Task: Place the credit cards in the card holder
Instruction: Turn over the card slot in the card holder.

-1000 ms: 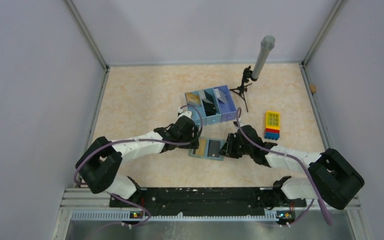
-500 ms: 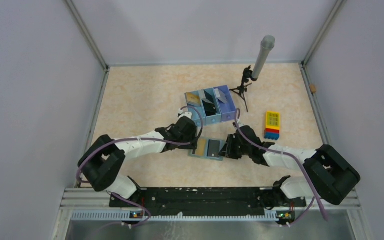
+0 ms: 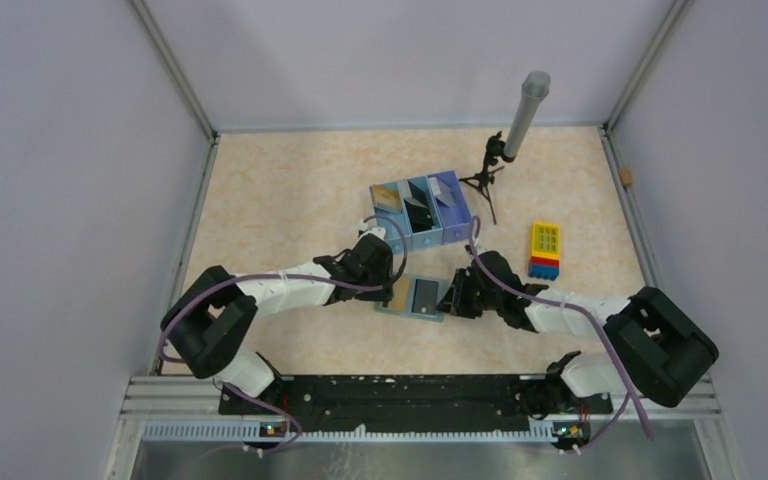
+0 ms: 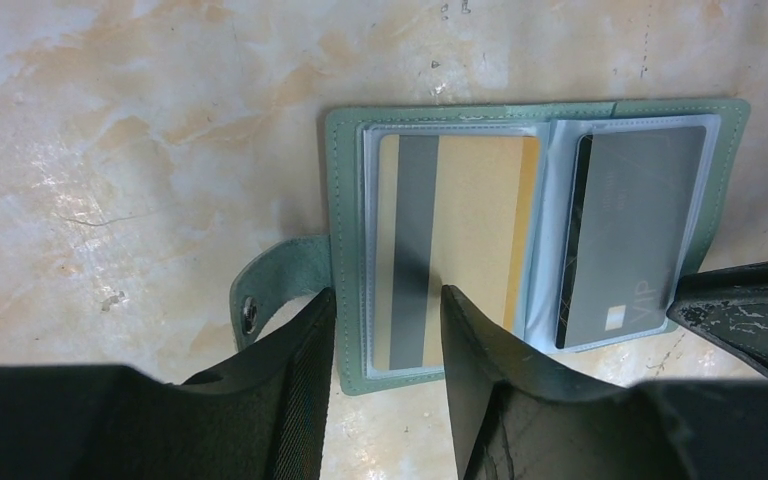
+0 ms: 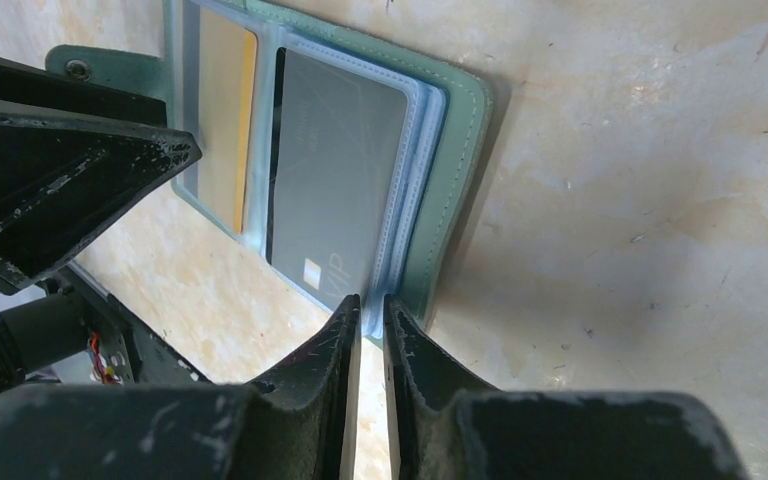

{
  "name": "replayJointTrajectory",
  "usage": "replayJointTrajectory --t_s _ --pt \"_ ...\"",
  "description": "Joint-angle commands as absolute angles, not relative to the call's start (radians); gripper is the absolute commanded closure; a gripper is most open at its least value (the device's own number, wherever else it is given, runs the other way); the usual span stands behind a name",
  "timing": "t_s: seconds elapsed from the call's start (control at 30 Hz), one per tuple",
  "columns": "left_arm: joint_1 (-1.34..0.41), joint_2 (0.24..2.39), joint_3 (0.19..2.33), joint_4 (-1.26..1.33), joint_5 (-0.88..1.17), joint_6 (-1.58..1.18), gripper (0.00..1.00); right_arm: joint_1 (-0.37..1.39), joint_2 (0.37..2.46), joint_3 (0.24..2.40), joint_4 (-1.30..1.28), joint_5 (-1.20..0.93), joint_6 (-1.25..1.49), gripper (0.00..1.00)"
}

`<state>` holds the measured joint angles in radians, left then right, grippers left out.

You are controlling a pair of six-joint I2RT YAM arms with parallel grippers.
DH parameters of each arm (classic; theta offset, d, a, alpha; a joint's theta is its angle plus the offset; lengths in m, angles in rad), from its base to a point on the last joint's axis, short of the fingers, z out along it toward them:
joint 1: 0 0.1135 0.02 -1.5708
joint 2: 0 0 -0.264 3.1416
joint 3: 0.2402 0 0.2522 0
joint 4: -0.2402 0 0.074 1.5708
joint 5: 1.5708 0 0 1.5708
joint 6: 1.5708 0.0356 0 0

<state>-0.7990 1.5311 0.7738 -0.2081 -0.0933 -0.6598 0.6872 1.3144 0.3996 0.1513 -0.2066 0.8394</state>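
Surface: beige marbled tabletop [image 3: 290,190], glossy, with small specks and scuffs showing in the wrist views.
Room: plain pale lilac walls [image 3: 60,150] closed in the table on three sides, metal posts [image 3: 175,70] ran up at the back corners, and a black rail [image 3: 380,395] lay along the near edge between the arm bases.
Card holder [image 3: 417,297]: lay open and flat near the table's middle, between the two grippers, green outside, with clear sleeves inside; its snap tab [image 4: 270,290] stuck out on the left side.
Gold card [image 4: 480,220]: sat in the left panel's sleeve, dark stripe along it.
Grey card [image 4: 630,230]: sat in the right panel's sleeve, "VIP" printed at its near end.
Left gripper [image 4: 388,295]: jaws stood partly apart over the near edge of the left panel; one finger was at the holder's green border, the other over the gold card; whether either pad pressed down was hard to tell.
Right gripper [image 5: 371,300]: jaws were drawn narrow, nipping the near corner of the right panel's sleeve.
Blue three-compartment tray [image 3: 422,212]: stood just beyond the holder, with cards leaning in its slots.
Grey cylinder on a small tripod [image 3: 520,115]: stood just right of the tray, tilted.
Toy brick stack [image 3: 545,250]: yellow over red and blue, well right of the holder.
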Motion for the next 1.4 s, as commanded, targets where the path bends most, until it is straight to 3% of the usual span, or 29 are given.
replayJointTrajectory --t_s 0.0,0.43,0.73,1.37 --pt "-0.795 1.528 0.765 -0.163 -0.083 -0.67 0.56 0.696 1.337 0.429 0.209 -0.218 0.849 0.88" --pt "-0.795 1.536 0.749 -0.155 -0.069 -0.692 0.65 0.698 1.295 0.431 0.199 -0.229 0.865 0.89" --pt "-0.795 1.538 0.739 -0.134 -0.046 -0.708 0.66 0.702 1.285 0.436 0.204 -0.231 0.871 0.89" --pt "-0.795 1.527 0.73 -0.126 -0.034 -0.723 0.68 0.72 1.254 0.496 0.148 -0.192 0.855 0.78"
